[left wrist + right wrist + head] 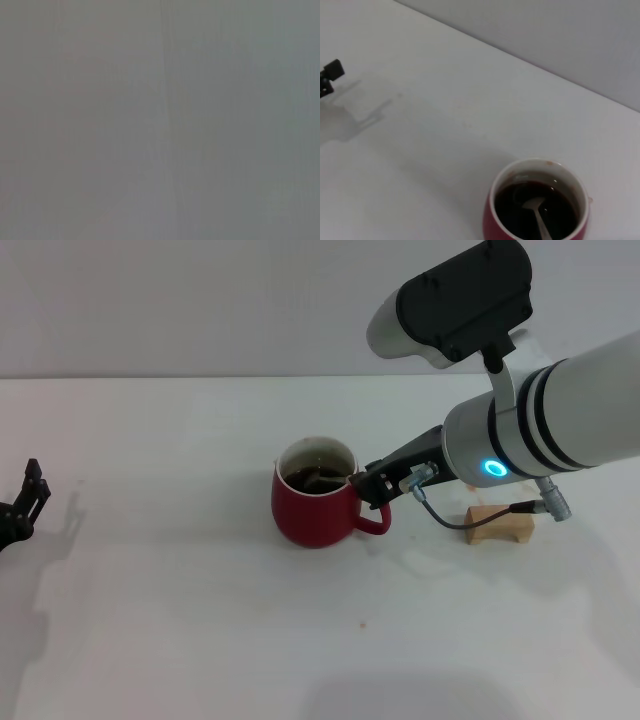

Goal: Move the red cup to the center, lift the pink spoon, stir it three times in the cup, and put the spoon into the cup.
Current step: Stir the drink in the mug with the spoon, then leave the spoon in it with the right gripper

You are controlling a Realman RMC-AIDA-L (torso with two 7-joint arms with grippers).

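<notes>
Red cup (313, 505) sits beneath the right gripper (362, 483), apparently clenched on the pink spoon (538, 216); jerking could splash liquid.

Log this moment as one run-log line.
red cup: mid-table, upright | pink spoon: bowl in dark liquid | right gripper: at cup rim | left gripper: idle, far left

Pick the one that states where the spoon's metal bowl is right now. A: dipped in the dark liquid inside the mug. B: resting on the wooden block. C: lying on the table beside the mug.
A: the pink spoon has its bowl in the dark liquid of the red cup, with the right gripper at the rim.
</notes>
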